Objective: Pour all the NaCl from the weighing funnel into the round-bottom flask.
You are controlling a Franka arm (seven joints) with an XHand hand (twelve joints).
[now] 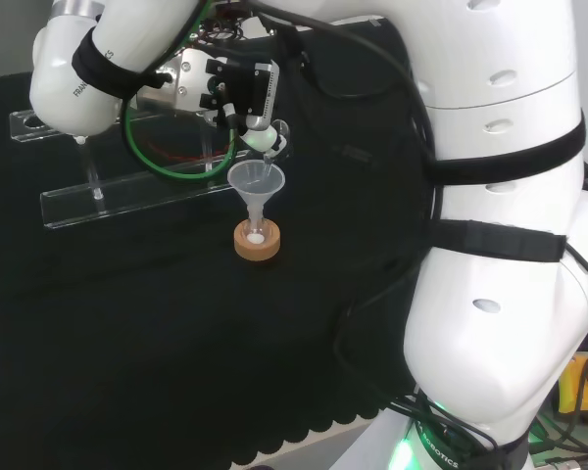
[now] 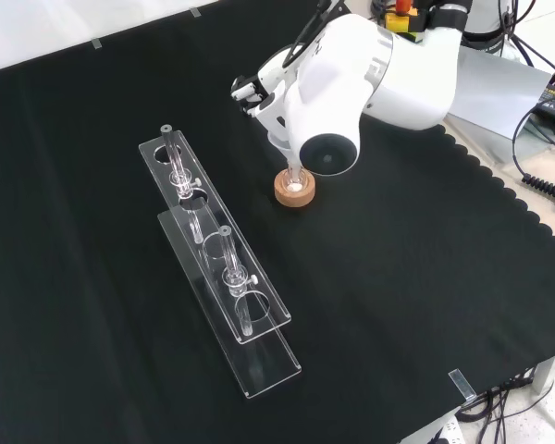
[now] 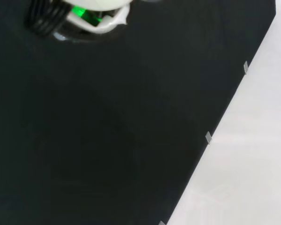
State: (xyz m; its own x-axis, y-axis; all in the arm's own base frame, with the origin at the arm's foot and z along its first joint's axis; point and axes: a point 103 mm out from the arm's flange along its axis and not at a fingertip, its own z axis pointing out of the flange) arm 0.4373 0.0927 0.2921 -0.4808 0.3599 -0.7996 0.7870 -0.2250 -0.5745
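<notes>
NaCl weighing funnel (image 1: 274, 138) was tipped over a clear cone funnel (image 1: 256, 182) on the flask.

I saw the hand (image 1: 247, 98) pinching the weighing funnel, its long axis slanting down toward the cone's mouth. The cone stood upright in the round-bottom flask (image 1: 257, 233), which sat in a cork ring (image 2: 294, 189) with white powder inside. From the front, my arm's white link (image 2: 338, 88) hid most of it. The glass was hard to see.

Funnel (image 1: 257, 181) in flask (image 1: 258, 233) on cork stand (image 1: 258, 245), rack (image 1: 127, 196) left in head view
</notes>
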